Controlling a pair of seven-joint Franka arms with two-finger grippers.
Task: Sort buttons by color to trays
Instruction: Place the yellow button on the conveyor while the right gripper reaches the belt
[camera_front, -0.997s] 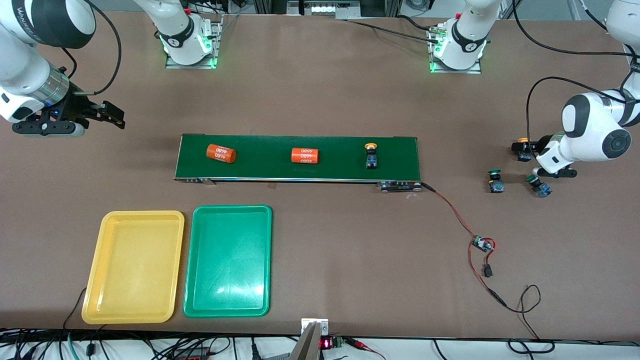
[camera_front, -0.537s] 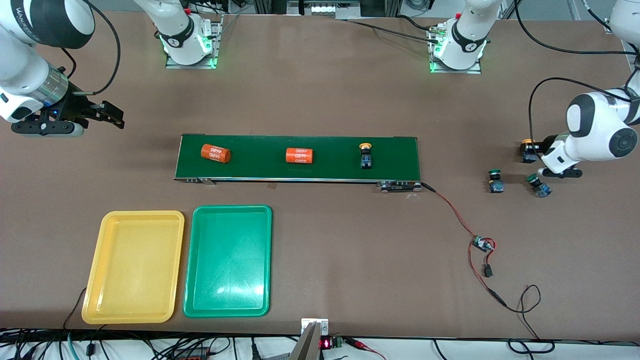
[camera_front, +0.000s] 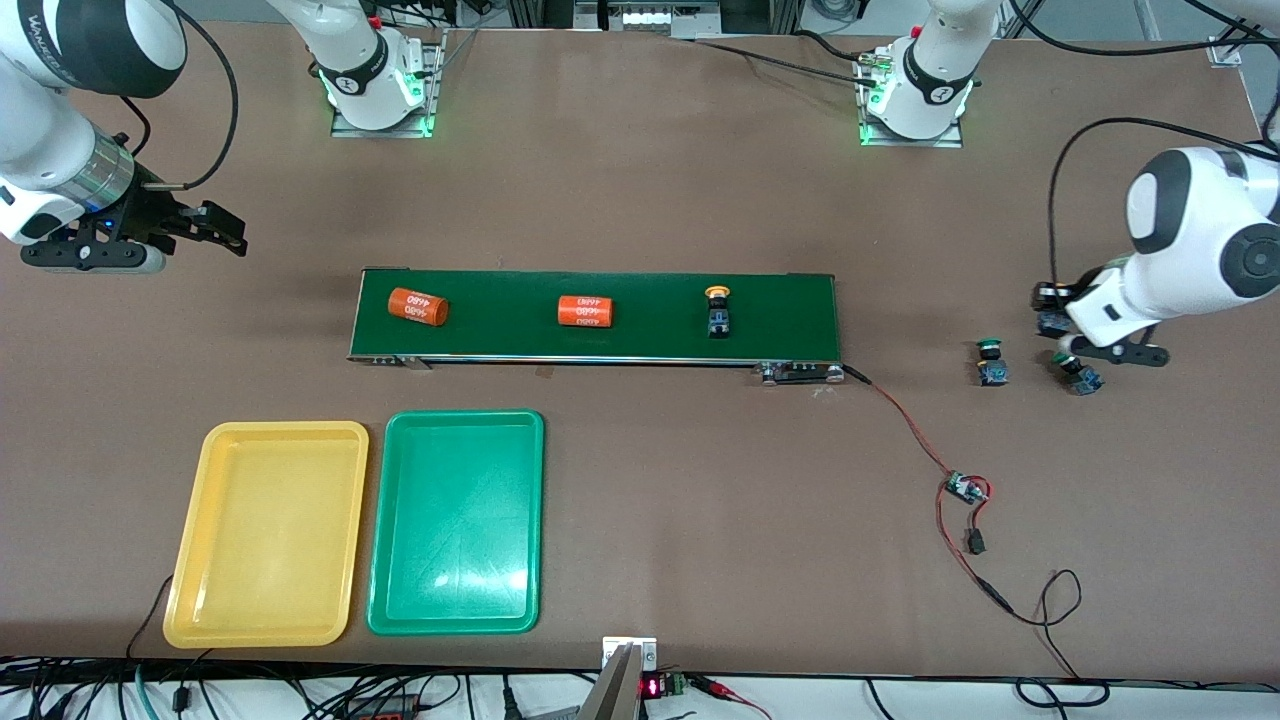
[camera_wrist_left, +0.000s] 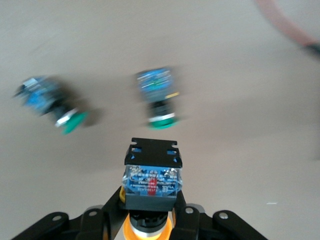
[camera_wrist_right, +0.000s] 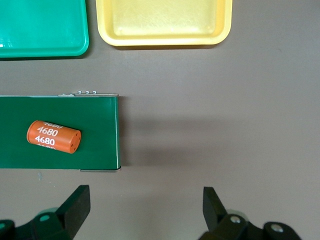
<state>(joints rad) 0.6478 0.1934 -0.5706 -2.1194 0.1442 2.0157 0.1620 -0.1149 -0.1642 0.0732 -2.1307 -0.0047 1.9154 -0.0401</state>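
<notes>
Left gripper (camera_wrist_left: 150, 220) hangs over the table near the left arm's end, clamped on a yellow-capped button (camera_wrist_left: 151, 180) above two green buttons (camera_front: 990, 362) (camera_front: 1075, 372). Right gripper (camera_wrist_right: 145, 210), fingers spread wide and holding nothing, waits over the right arm's end. Yellow tray (camera_front: 215, 610) and green tray (camera_front: 390, 610) lie bare by the front edge. Another yellow button (camera_front: 718, 310) rides the conveyor belt (camera_front: 790, 310).

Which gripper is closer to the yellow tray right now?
Right. The right gripper hangs open off the belt's end, with the yellow tray nearby; the left gripper holds a button at the table's left-arm end.
</notes>
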